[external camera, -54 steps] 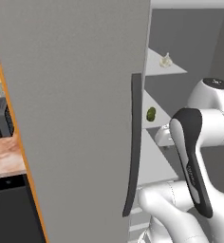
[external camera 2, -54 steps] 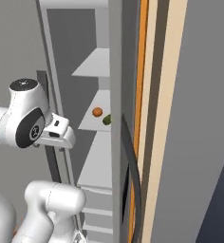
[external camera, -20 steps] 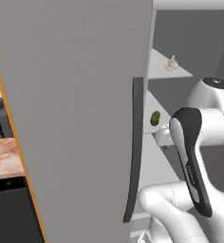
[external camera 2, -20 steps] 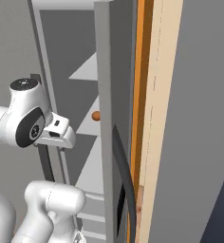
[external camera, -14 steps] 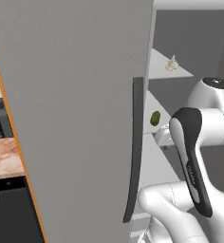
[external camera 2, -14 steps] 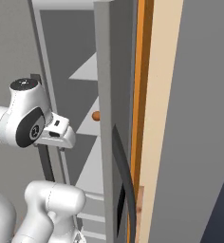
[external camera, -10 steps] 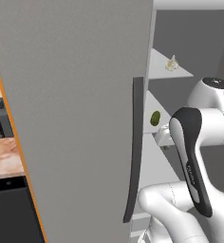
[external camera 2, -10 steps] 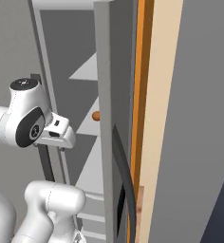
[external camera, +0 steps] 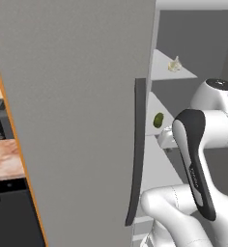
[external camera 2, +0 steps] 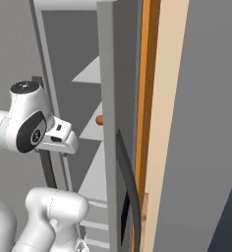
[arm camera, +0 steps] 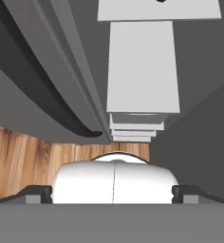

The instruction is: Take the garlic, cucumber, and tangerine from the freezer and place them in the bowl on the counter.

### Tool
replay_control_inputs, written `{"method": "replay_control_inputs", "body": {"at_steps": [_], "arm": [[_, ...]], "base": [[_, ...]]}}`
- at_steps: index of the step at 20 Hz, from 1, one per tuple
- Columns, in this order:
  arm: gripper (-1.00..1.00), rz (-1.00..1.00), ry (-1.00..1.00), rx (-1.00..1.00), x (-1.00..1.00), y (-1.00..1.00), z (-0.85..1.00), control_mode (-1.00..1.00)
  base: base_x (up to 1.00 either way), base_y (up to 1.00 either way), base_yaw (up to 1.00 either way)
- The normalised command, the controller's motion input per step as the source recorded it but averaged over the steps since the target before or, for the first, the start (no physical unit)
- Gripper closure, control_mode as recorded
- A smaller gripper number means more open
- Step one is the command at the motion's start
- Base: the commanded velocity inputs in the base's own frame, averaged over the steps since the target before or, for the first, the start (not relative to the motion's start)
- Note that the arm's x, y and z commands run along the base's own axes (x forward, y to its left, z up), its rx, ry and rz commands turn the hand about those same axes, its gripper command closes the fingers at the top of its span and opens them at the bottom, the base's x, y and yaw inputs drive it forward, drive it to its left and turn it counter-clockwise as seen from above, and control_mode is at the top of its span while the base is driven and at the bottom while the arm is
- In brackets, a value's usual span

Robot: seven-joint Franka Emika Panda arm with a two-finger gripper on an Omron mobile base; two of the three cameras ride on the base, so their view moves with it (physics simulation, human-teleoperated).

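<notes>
Our fingers (arm camera: pixel 113 195) stand wide, holding nothing. The garlic (external camera: pixel 174 64) sits on the freezer's (external camera: pixel 87 96) upper shelf, cucumber (external camera: pixel 158 120) below; both look light and firm, best pinched across their middles.

The tall freezer (external camera: pixel 77 111) has a flat matte grey door with a dark charcoal vertical handle strip (external camera: pixel 135 154); its inner shelves (external camera: pixel 159 166) are pale grey against darker grey walls. On them sit a small off-white garlic bulb (external camera: pixel 174 64), a stubby dark green cucumber piece (external camera: pixel 158 120) and a round orange tangerine (external camera 2: pixel 100 119). The stone counter (external camera: pixel 5 159) is pinkish-brown with white veining, edged by an orange wooden cabinet side (external camera: pixel 24 169). The plank floor (arm camera: pixel 33 156) is warm brown with wood grain.
</notes>
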Motion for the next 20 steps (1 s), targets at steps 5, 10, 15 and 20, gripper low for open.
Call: {"method": "replay_control_inputs", "body": {"at_steps": [5,10,15,20], "arm": [[-1.0,0.0,0.0,0.0,0.0,0.0,0.0,1.0],[-1.0,0.0,0.0,0.0,0.0,0.0,0.0,-1.0],[-1.0,0.0,-0.17,0.0,-0.14,-0.15,-0.01,-1.0],[-1.0,-0.11,-0.31,-0.02,-0.3,-0.08,0.5,-1.0]], "base": [[0.0,-0.81,0.06],[0.0,-0.08,0.0],[0.0,0.0,0.0],[0.0,0.0,0.0]]}}
